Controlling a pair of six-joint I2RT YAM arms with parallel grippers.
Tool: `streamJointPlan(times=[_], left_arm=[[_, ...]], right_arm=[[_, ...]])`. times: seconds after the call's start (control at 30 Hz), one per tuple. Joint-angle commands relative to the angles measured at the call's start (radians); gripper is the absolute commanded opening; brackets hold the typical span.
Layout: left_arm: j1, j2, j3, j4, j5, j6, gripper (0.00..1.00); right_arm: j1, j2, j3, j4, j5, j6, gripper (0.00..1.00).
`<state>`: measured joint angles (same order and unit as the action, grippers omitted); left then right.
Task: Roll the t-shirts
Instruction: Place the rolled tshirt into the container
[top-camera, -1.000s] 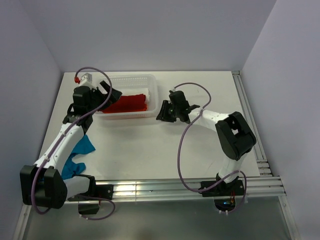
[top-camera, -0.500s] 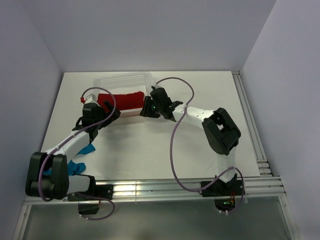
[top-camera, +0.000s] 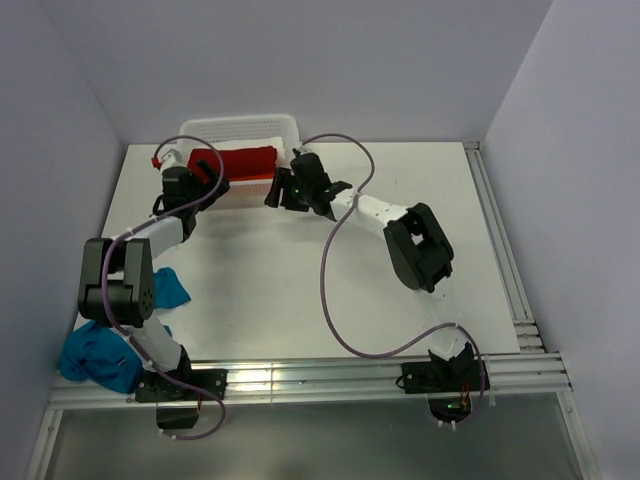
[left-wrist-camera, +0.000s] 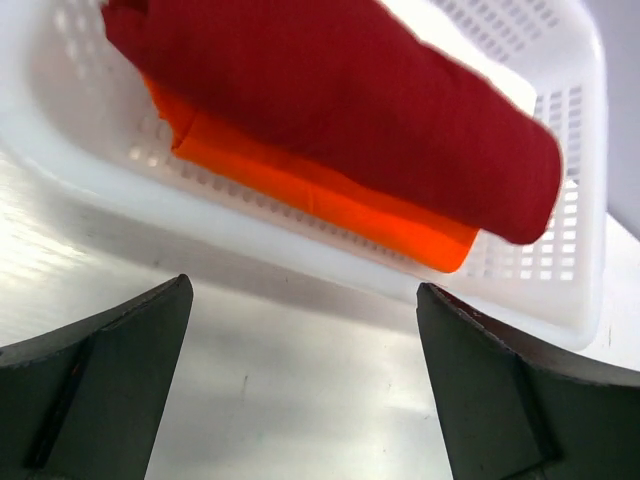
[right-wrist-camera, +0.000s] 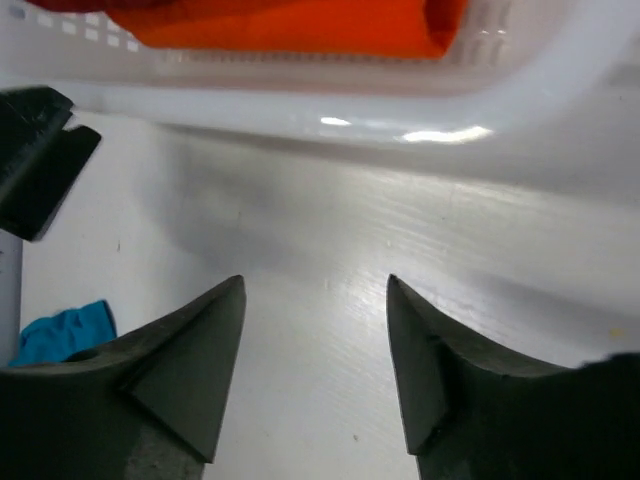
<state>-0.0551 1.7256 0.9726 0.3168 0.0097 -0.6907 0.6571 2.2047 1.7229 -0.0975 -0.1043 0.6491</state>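
The dark red t-shirt (top-camera: 237, 161) lies rolled up in the white perforated basket (top-camera: 235, 127) at the back of the table. In the left wrist view the roll (left-wrist-camera: 330, 100) rests on an orange layer (left-wrist-camera: 320, 195). The teal blue t-shirt (top-camera: 98, 350) (top-camera: 170, 288) lies crumpled at the front left, with a part of it beside the left arm; a corner shows in the right wrist view (right-wrist-camera: 60, 330). My left gripper (top-camera: 207, 176) (left-wrist-camera: 302, 290) is open and empty, just in front of the basket's near wall. My right gripper (top-camera: 281, 190) (right-wrist-camera: 315, 282) is open and empty at the basket's near right corner.
The basket's near wall (left-wrist-camera: 300, 255) (right-wrist-camera: 400, 110) stands close in front of both grippers. The left gripper's black finger (right-wrist-camera: 40, 160) shows at the left of the right wrist view. Metal rails run along the front edge (top-camera: 330, 378) and the right edge (top-camera: 495, 240).
The basket with the red shirt has moved back toward the rear wall. Both grippers followed it back and closer together. More of the teal shirt shows at the front left.
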Motion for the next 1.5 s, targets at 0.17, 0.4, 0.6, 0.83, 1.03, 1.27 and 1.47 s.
streamJointPlan(times=[0.17, 0.4, 0.6, 0.83, 1.03, 1.27, 1.47], left_arm=[[0.009, -0.319, -0.128, -0.062, 0.03, -0.003, 0.99], [0.009, -0.684, -0.34, -0.119, 0.05, -0.046, 0.99], [0.008, -0.944, -0.549, -0.09, 0.088, -0.101, 1.0], [0.008, -1.247, -0.768, -0.105, 0.009, -0.105, 0.99], [0.008, -1.383, -0.879, -0.099, -0.047, -0.125, 1.0], [0.008, -1.427, -0.888, -0.09, 0.002, -0.098, 0.99], [0.008, -1.399, -0.874, -0.085, 0.038, -0.078, 1.0]], right_arm=[[0.016, -0.445, -0.34, 0.137, -0.037, -0.111, 0.81], [0.041, -0.86, -0.748, 0.254, 0.084, -0.16, 0.89], [0.039, -1.141, -1.027, 0.332, 0.198, -0.169, 0.94], [0.039, -1.382, -1.31, 0.44, 0.396, -0.111, 0.95], [0.041, -1.461, -1.408, 0.412, 0.523, -0.14, 0.94], [0.039, -1.502, -1.462, 0.418, 0.522, -0.157, 0.94], [0.039, -1.508, -1.454, 0.398, 0.543, -0.134, 0.94]])
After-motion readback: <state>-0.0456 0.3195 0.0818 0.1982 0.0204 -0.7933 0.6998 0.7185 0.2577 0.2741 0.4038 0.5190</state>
